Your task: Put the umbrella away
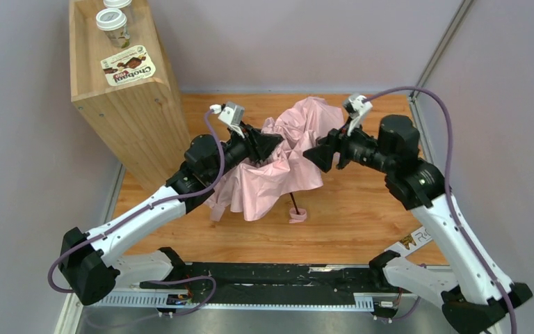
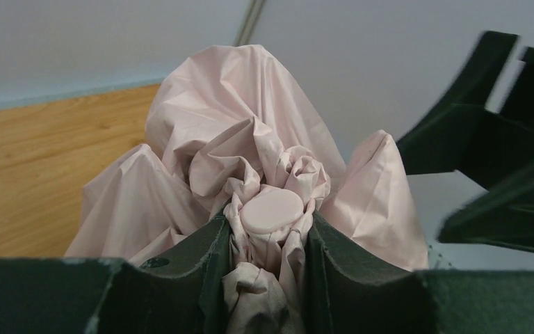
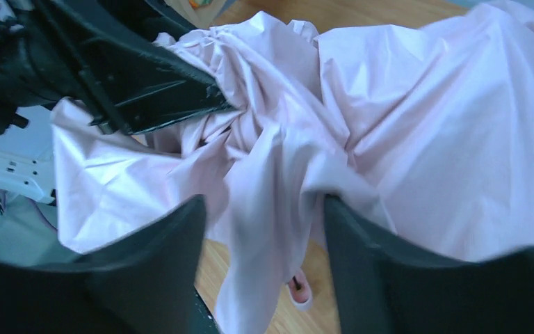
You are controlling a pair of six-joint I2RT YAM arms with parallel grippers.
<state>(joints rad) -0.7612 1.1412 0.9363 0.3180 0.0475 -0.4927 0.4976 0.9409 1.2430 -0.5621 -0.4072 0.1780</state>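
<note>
The pale pink umbrella [image 1: 278, 163] hangs as a crumpled, half-collapsed canopy over the middle of the wooden table. My left gripper [image 1: 268, 145] is shut on its gathered top. In the left wrist view the jaws pinch bunched fabric just below the round pink cap [image 2: 271, 211]. My right gripper [image 1: 318, 154] is open at the canopy's right side. A fold of fabric [image 3: 271, 209] hangs between its spread fingers without being pinched. The black shaft and pink handle end [image 1: 297, 212] reach the table below, and they also show in the right wrist view [image 3: 299, 289].
A tall wooden shelf box [image 1: 135, 115] stands at the back left, with two lidded cups [image 1: 113, 24] and a yoghurt lid [image 1: 128, 69] on top. Grey walls close in the back and right. The black rail [image 1: 264, 275] runs along the near edge.
</note>
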